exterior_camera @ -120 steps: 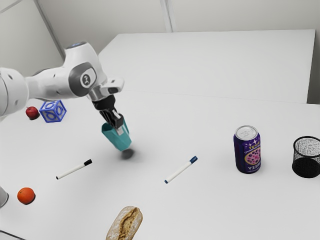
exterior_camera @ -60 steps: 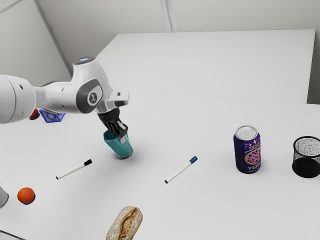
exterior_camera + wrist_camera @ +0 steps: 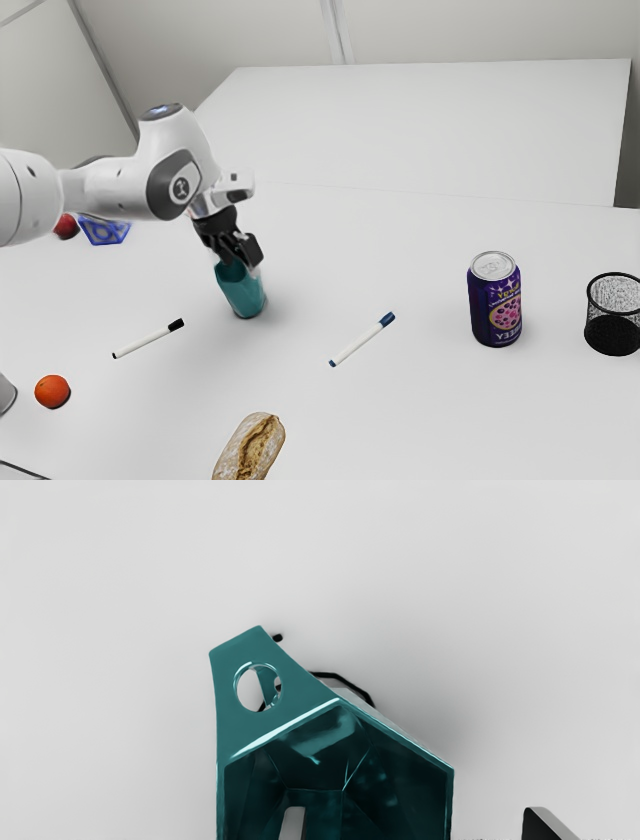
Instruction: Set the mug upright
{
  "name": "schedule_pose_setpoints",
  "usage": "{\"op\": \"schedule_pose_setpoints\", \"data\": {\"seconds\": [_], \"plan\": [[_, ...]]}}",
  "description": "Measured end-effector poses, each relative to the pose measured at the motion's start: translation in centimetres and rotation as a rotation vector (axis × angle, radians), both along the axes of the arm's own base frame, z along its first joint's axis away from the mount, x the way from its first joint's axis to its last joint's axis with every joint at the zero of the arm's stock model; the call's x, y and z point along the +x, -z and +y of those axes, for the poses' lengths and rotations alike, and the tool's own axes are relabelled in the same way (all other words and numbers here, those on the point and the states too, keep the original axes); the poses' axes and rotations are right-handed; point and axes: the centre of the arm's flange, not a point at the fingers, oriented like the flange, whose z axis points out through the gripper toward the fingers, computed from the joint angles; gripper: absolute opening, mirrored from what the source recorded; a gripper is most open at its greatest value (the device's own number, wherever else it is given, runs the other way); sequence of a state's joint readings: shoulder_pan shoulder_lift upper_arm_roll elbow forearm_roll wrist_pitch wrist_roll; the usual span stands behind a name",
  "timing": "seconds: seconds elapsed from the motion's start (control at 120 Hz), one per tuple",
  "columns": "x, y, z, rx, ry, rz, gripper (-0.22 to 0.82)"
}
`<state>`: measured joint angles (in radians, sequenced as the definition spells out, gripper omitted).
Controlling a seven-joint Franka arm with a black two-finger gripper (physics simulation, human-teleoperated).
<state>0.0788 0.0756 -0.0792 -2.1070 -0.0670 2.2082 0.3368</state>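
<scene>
The mug (image 3: pixel 241 293) has come down and straightened; a second ago it hung tilted in the air with its shadow apart beneath it, half a second ago its foot was low and its mouth leaned toward ten o'clock; now it appears to stand on its base on the worktop (image 3: pixel 400 430), mouth up, at about eight o'clock from the centre of the exterior view; a slight lean toward eleven o'clock remains, and that may be only the camera's slant.

The tool (image 3: pixel 243 264) is at twelve o'clock from the mug, right over its mouth, and it has let go; the wrist view has one finger (image 3: pixel 294 825) within the mug and the other finger (image 3: pixel 535 827) outside it, with the wall between them and a gap on either side, so nothing is pinched.

For the task this looks like the end or very near it, since the mug seems to bear its own weight; what is left, I'd judge, is to back out along the line of the fingers, slowly, as the inner one could snag the wall and tip the mug again.

The black-capped marker (image 3: pixel 148 339) is at eight o'clock from the mug, the blue-capped marker (image 3: pixel 362 340) at four; both are well apart from it, so neither should interfere.
</scene>
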Motion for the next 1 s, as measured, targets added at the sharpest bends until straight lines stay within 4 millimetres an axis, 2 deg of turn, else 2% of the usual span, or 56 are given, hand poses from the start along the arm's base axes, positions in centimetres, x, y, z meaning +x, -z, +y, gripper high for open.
{"op": "schedule_pose_setpoints", "data": {"seconds": [0.175, 0.317, 0.442, 0.525, 0.625, 0.833, 1.0], "plan": [[2.1, -8.4, -0.2, -0.008, -0.003, -0.075, 0.54], [3.5, -15.3, 0.6, -0.012, -0.016, -0.120, 0.57], [3.9, -20.2, 1.7, -0.002, -0.034, -0.140, 0.59], [3.7, -22.7, 2.2, 0.012, -0.043, -0.142, 0.59], [3.2, -23.6, 2.2, 0.022, -0.046, -0.116, 0.60], [2.7, -23.2, 1.5, 0.030, -0.041, -0.061, 0.60], [2.5, -23.0, 1.8, 0.029, -0.053, -0.043, 0.60]]}}
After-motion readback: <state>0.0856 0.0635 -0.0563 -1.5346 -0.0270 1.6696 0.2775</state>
